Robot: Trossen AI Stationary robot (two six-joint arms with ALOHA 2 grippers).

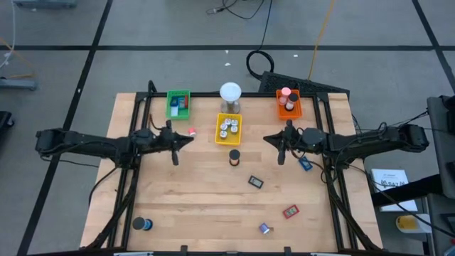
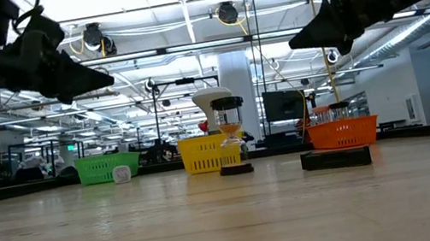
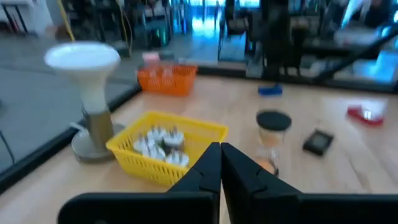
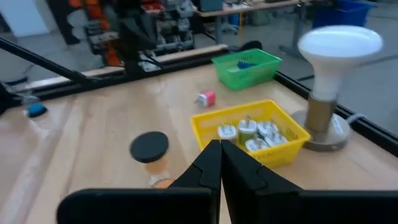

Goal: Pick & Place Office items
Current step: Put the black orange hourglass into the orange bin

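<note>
Both arms hover level above the table's far half, and both grippers hold nothing. My left gripper [image 1: 189,139] [image 3: 221,149] is shut, pointing at the yellow tray [image 1: 228,129]. My right gripper [image 1: 266,139] [image 4: 220,148] is shut and faces the tray from the other side. Loose office items lie on the wood. Among them are a pink bit [image 1: 192,131], a black-capped orange piece [image 1: 234,156] standing upright, a dark rectangle [image 1: 255,182], a blue piece [image 1: 306,164], a red piece [image 1: 290,211], a small blue bit [image 1: 264,228] and a blue roll [image 1: 142,225].
A green tray [image 1: 178,104], the yellow tray holding silvery-white round bits [image 3: 158,142] and an orange tray [image 1: 288,104] stand along the far side. A white-domed metal cylinder [image 1: 230,96] stands behind the yellow tray. Black frame rails [image 1: 135,142] run along both table sides.
</note>
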